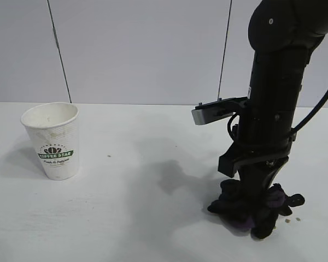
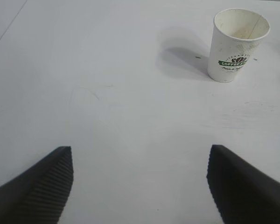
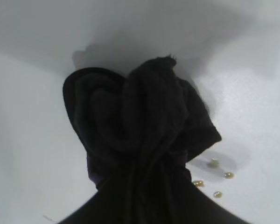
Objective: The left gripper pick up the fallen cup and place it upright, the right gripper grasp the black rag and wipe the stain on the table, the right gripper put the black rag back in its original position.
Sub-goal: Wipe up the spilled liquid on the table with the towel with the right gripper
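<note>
The cup [image 1: 54, 141] stands upright on the table [image 1: 136, 218] at the far left, mouth up; it also shows in the left wrist view [image 2: 238, 44]. My left gripper [image 2: 139, 154] is open and empty above bare table, well away from the cup, and is out of the exterior view. My right gripper [image 1: 258, 212] points straight down at the front right, shut on the black rag [image 1: 234, 204] and pressing it on the table. The rag takes up the middle of the right wrist view [image 3: 135, 121]. Of the stain only small brown droplets [image 1: 293, 220] show beside the rag, also in the right wrist view [image 3: 213, 163].
A grey panelled wall [image 1: 142, 49] runs behind the table. A grey plate [image 1: 213, 112] juts left from the right arm. A tiny dark speck [image 1: 109, 156] lies on the table right of the cup.
</note>
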{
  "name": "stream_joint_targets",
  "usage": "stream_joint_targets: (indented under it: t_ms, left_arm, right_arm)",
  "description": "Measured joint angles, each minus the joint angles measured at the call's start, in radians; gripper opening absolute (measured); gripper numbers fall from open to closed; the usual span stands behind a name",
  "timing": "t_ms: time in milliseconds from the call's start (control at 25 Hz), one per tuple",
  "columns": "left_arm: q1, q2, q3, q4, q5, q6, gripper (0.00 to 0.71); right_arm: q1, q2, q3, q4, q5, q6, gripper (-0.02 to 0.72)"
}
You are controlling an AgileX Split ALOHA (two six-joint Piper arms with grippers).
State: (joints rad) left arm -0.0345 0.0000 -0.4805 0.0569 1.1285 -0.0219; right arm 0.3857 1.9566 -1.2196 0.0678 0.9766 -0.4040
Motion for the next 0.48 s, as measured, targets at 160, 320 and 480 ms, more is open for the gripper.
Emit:
stream_joint_targets:
  t_ms: [160,320,480]
  left_arm:
    - [0.0,0.0,0.0,0.0,0.0,0.0,0.57]
    - [0.0,0.0,0.0,0.0,0.0,0.0,0.57]
    - [0.0,0.0,0.0,0.0,0.0,0.0,0.57]
  right_arm:
    - [0.0,-0.03,0.002,-0.027,-0.001,-0.001,0.061]
    - [0.0,-0.049,0.006,-0.136,-0.01,0.092,0.061]
    - [0.0,-0.05,0.064,-0.204,-0.042,0.174,0.061]
